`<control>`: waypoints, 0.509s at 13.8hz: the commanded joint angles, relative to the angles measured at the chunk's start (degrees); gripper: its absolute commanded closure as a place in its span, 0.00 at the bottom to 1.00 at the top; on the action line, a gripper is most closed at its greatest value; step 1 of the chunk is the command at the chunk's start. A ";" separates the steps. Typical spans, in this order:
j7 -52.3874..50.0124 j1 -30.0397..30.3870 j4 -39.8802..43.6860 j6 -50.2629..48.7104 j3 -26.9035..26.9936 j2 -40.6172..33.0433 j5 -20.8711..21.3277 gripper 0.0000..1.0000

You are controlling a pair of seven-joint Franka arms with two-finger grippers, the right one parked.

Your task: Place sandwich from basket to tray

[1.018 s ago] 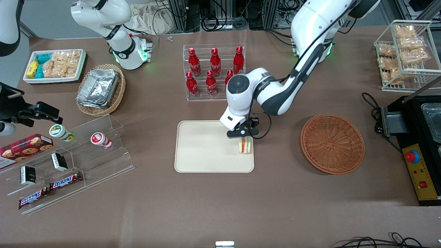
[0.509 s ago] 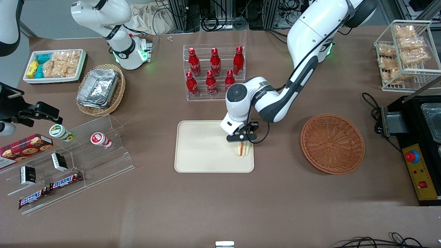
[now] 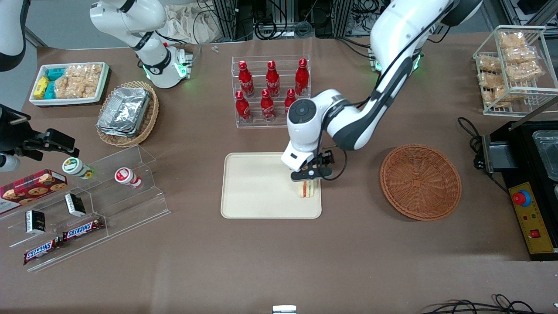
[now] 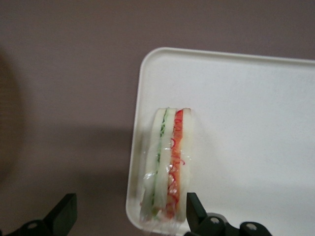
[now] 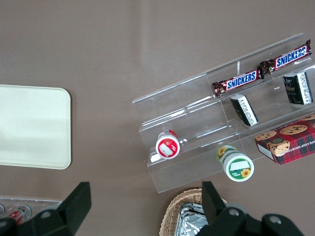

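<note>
Gripper, fingers spread and clear of the sandwich, hangs just above it, at the tray's edge nearest the basket. In the wrist view the two fingertips sit wide apart, the sandwich between them and touched by neither, so far as can be seen.

Containers, largest first. Tray: cream, rectangular, holding only the sandwich, which stands on edge at about 3 o'clock on its surface, close to the rim; green and red filling lines show under clear wrap. Basket: round, reddish-brown wicker, nothing in it, well apart at 3 o'clock from the tray. Bottle rack: clear acrylic, red bottles in two rows, at 12 o'clock from the tray. Tan basket: foil containers inside, at 10 o'clock.

Surroundings: stepped acrylic stand at 9 o'clock, bearing cups, small boxes and two Snickers bars. The arm's wrist covers one bottle of the rack's nearer row and the tray's rim below it.

Partly hidden: the sandwich's farther end lies under the gripper in the front view; the fingertips are cut off in the wrist view.
</note>
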 commanded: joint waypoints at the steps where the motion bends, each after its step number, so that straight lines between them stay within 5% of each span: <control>1: 5.80 3.22 -1.14 -4.36 0.05 -7.40 -5.32 0.00; 7: 23.10 13.33 4.28 -15.66 0.14 -14.36 -17.89 0.00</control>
